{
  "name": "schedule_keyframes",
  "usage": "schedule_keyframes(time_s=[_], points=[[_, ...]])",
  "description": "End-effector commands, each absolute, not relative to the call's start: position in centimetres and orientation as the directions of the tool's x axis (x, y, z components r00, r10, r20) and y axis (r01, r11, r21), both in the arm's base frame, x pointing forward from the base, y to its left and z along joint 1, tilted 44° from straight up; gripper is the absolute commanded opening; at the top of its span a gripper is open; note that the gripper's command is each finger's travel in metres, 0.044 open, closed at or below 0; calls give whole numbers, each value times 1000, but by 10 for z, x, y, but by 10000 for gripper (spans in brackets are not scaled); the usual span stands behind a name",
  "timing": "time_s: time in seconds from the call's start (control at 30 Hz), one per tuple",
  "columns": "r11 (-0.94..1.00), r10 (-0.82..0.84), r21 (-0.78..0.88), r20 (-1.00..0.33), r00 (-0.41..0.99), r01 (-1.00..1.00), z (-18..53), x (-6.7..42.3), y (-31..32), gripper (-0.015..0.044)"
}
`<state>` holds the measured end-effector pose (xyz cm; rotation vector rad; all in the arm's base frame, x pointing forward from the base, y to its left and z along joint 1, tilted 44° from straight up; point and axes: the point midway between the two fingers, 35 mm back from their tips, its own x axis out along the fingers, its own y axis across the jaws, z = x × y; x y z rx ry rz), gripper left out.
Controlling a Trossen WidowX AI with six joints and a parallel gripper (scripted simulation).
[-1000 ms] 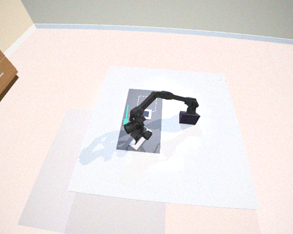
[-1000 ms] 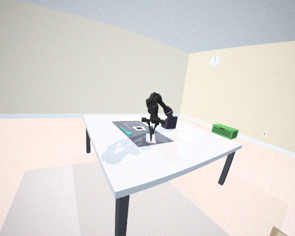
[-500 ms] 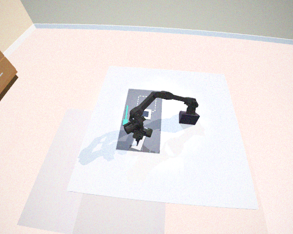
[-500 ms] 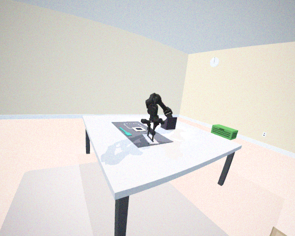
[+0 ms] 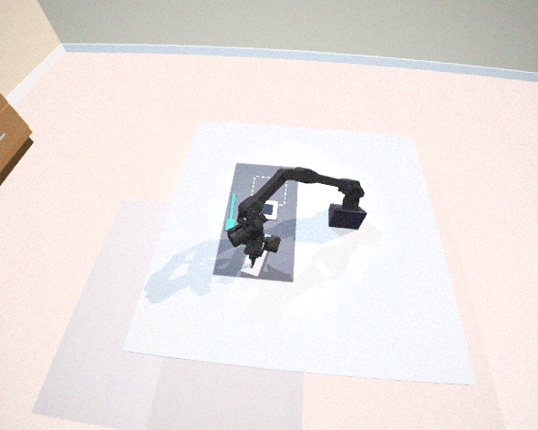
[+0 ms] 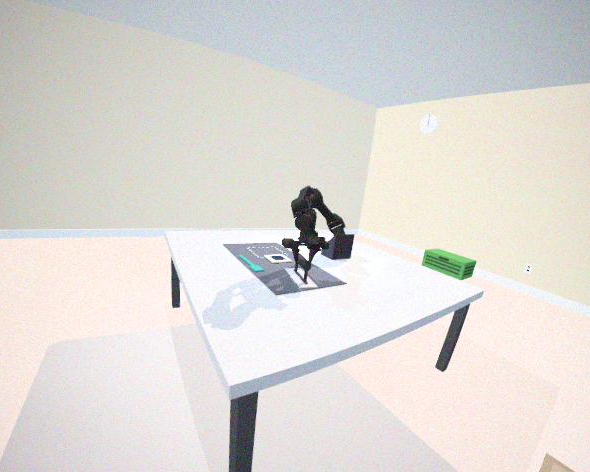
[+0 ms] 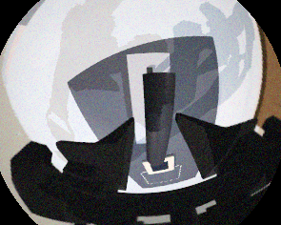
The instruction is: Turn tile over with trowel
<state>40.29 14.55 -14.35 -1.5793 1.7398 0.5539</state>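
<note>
The trowel [image 5: 255, 271] [image 6: 309, 285] [image 7: 158, 105] has a dark handle on a white flat blade. It lies at the front end of the grey mat [image 5: 283, 263] [image 6: 331, 278]. My gripper [image 5: 252, 259] [image 6: 302, 271] [image 7: 155, 117] is down over it and open. The handle stands between the fingers with a gap on each side. The white tile [image 5: 269, 209] [image 6: 277, 257] lies with its dark marked square facing up, at the near side of the dashed outline [image 5: 253, 185]. My arm crosses over the outline.
A teal flat tool [image 5: 232, 209] [image 6: 249, 262] lies along the mat's left edge. The arm's base [image 5: 346, 217] [image 6: 340, 247] stands on the white table [image 5: 353, 300] to the right. A green crate [image 6: 448, 262] and a wooden drawer unit [image 5: 1, 134] stand on the floor.
</note>
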Motion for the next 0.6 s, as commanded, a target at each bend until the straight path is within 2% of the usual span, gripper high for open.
schedule_keyframes(time_s=[0.0, 0.3, 0.43, 0.57], points=[[155, -673, -142, -740, 1, -978, -143, 403, 145, 270], [157, -672, -145, -741, 2, -977, -141, 403, 147, 270], [196, -653, -195, -757, 20, -961, -111, 405, 176, 270], [199, -651, -198, -759, 21, -960, -109, 405, 178, 270]])
